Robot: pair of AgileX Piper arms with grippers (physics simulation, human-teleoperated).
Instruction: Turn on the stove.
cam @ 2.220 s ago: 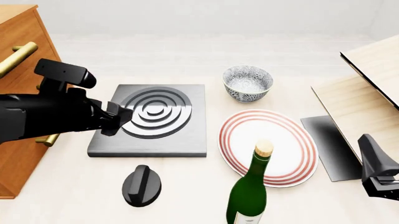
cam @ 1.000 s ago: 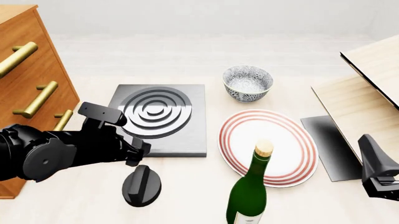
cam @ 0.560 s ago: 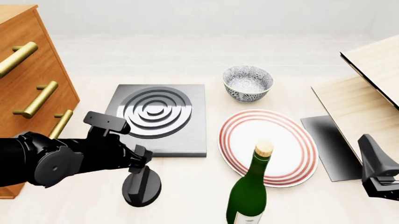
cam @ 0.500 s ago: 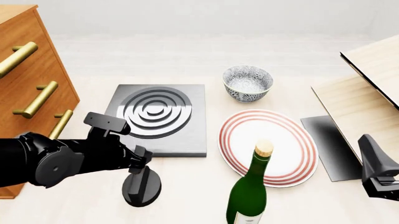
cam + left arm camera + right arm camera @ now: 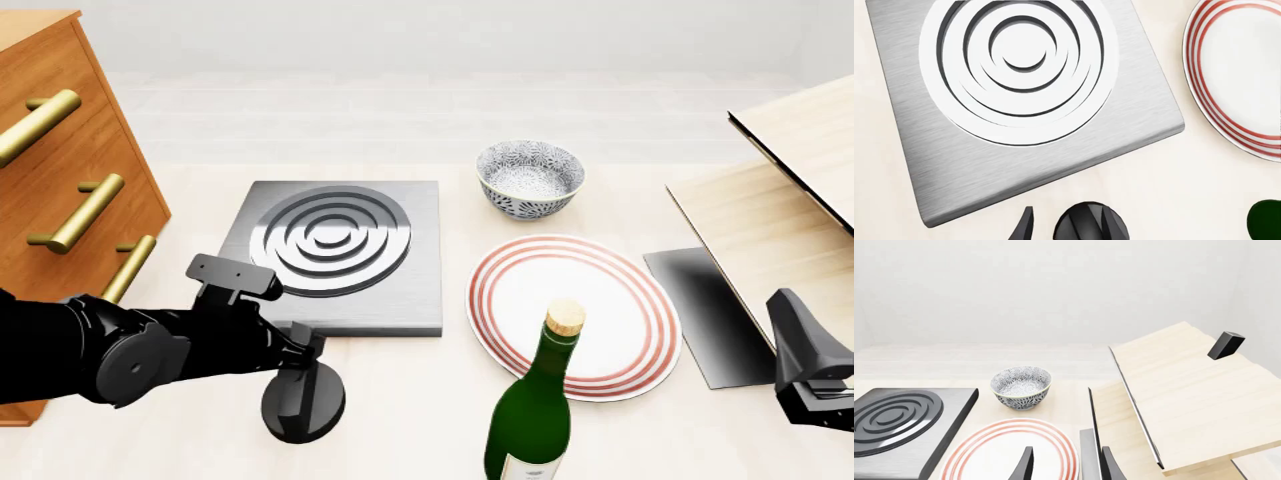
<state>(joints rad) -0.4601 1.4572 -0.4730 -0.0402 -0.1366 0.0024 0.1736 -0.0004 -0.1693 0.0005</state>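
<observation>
The stove slab, dark grey metal with raised silver rings, lies left of centre on the table. Its separate black round knob sits in front of the slab's near edge. My left gripper hangs directly over the knob's ridge, open, its fingertips reaching the knob's top. In the left wrist view the slab fills the upper left of the picture. The knob sits just beside one finger; the other finger is lost against the black knob. My right gripper rests open and empty at the near right; its fingers show a wide gap.
A red-ringed white plate lies right of the slab, with a green corked bottle standing at its near edge. A patterned bowl is behind the plate. A wooden drawer cabinet stands at left, wooden boards and a thin dark sheet at right.
My left arm has come back from over the stove slab toward the near edge and lowered onto the knob. The right arm has not moved.
</observation>
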